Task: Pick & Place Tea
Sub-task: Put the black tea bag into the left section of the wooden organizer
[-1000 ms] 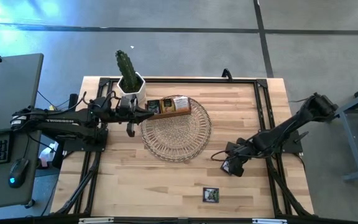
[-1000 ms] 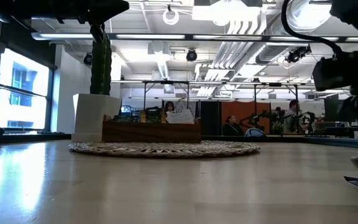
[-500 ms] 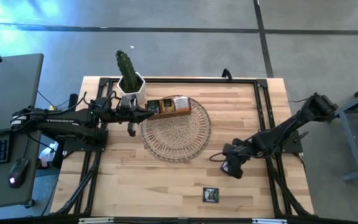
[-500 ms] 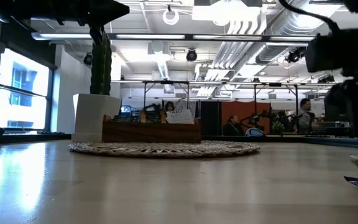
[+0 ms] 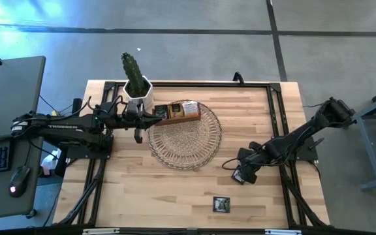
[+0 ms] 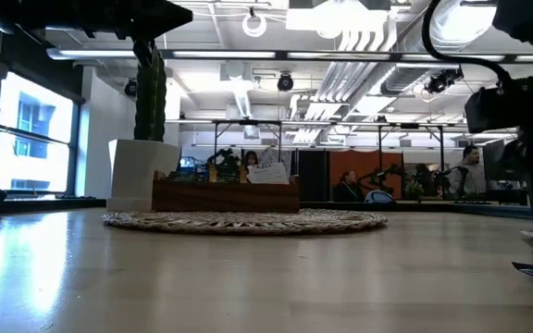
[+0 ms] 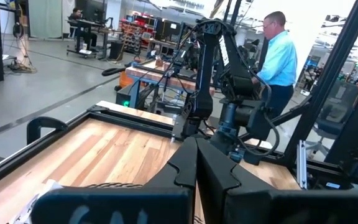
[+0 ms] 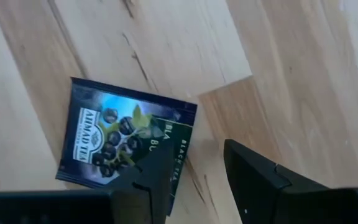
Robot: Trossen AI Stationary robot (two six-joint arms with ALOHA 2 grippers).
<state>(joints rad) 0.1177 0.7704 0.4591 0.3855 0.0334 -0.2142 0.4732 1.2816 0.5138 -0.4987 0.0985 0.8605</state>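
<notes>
The tabletop was pale butcher-block wood, its planks laid in long strips with visible grain, framed by dark metal rails. A round woven wicker mat lay on the far-centre part, openwork and coarse in weave. On its far edge sat a brown wooden compartment box, low and rectangular, with paper sachets standing in it. Just beside the box stood a white faceted pot holding a green cactus.

One dark sachet lay flat near the front edge of the tabletop, well apart from the mat. A second dark purple-black sachet, a flat, glossy paper square printed with berries and white lettering, lay on the bare wood directly under the right pincer.

The right arm reached in from the right side, bent low, with the right pincer tipped down close over the tabletop between the mat and the front sachet. Its two dark, angular fingers stood apart; one overlapped the sachet's edge in the wrist view, and the sachet was not gripped.

The left arm stretched level along the far left side, and the left pincer, its fingers pressed together, held nothing, its tip at the box's near end.
</notes>
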